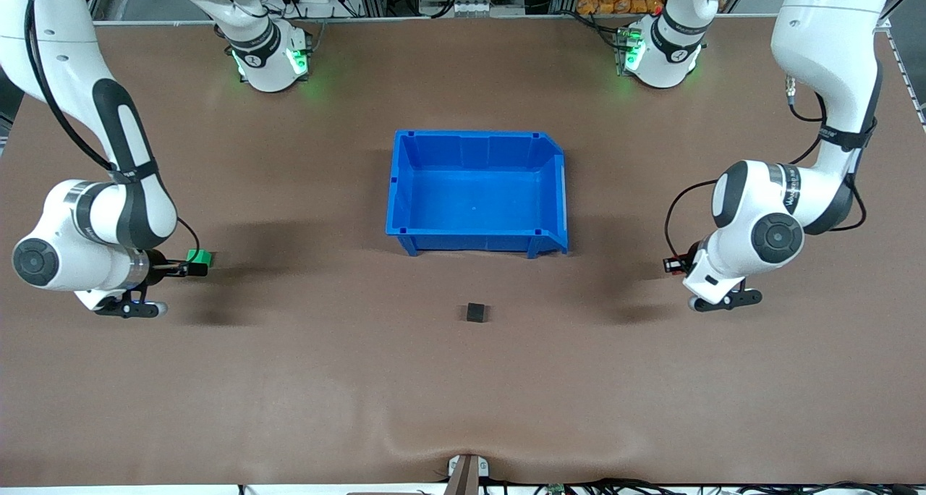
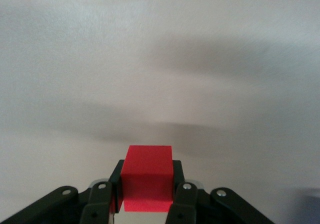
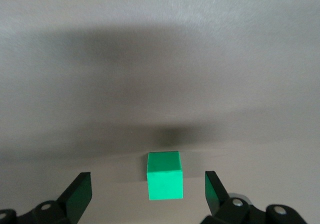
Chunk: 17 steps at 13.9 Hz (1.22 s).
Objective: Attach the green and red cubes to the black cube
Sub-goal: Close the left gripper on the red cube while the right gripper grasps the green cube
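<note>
The black cube [image 1: 475,312] sits on the brown table, nearer the front camera than the blue bin. My right gripper [image 1: 189,266] is low at the right arm's end of the table. It is open, with its fingers still above the green cube [image 1: 199,257] and not touching it. In the right wrist view the green cube [image 3: 164,182] rests on the table below the spread fingers [image 3: 80,196] of that gripper [image 3: 147,194]. My left gripper [image 1: 673,265] is raised over the left arm's end of the table. It [image 2: 147,186] is shut on the red cube [image 2: 147,176].
An open blue bin [image 1: 403,191] with nothing in it stands at the table's middle, between the two arms. Both arms' elbows hang low over the table's two ends.
</note>
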Motion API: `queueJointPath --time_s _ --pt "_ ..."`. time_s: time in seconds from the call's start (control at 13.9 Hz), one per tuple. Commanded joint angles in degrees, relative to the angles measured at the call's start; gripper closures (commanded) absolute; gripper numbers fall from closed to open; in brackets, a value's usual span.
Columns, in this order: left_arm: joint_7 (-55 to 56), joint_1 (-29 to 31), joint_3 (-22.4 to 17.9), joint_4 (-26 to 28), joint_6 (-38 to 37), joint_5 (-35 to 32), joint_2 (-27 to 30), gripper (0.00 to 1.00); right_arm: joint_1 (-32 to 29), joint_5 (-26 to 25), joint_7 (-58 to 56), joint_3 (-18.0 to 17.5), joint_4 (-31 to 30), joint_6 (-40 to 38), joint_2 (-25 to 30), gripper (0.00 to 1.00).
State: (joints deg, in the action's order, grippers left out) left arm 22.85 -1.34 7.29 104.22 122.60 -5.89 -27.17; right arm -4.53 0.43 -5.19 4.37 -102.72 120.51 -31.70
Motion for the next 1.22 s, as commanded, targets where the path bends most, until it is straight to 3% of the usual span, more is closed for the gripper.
queueJointPath --time_s 0.0,0.43,0.65,0.79,0.86,0.93,1.01,1.15 --pt "6.04 -0.15 0.44 -6.03 -4.39 4.73 -0.6 1.0 -0.74 0.71 -0.52 -0.5 -0.64 0.69 -0.37 0.0" --pt "28.27 -4.45 0.44 -14.03 -4.74 8.88 -4.2 1.0 -1.18 0.63 -0.52 -0.41 -1.77 1.31 -2.4 0.0" --pt "40.29 -7.08 0.44 -17.72 -4.74 10.8 -7.09 1.0 -1.44 0.54 -0.7 -0.41 -2.13 1.31 -2.57 0.27" --pt "50.58 -9.11 0.44 -21.14 -4.74 11.16 -10.08 1.0 -1.62 0.36 -0.7 -0.41 -2.22 0.95 -2.57 0.53" --pt "55.59 -9.9 0.44 -23.51 -4.74 11.16 -11.57 1.0 -1.62 0.36 -0.7 -0.41 -2.13 0.69 -2.57 0.78" --pt "60.77 -11.12 0.44 -25.1 -4.66 11.16 -12.89 1.0 -1.62 0.36 -0.7 -0.41 -2.13 0.6 -2.57 0.95" --pt "65.87 -12.09 0.27 -26.42 -4.22 11.08 -13.86 1.0 -1.7 0.36 -0.7 -0.41 -2.13 0.6 -2.57 1.0" --pt "72.92 -12.98 0.26 -28.71 -3.6 11.16 -15.62 1.0 -1.79 0.36 -0.61 -0.41 -1.96 0.52 -2.49 1.0"
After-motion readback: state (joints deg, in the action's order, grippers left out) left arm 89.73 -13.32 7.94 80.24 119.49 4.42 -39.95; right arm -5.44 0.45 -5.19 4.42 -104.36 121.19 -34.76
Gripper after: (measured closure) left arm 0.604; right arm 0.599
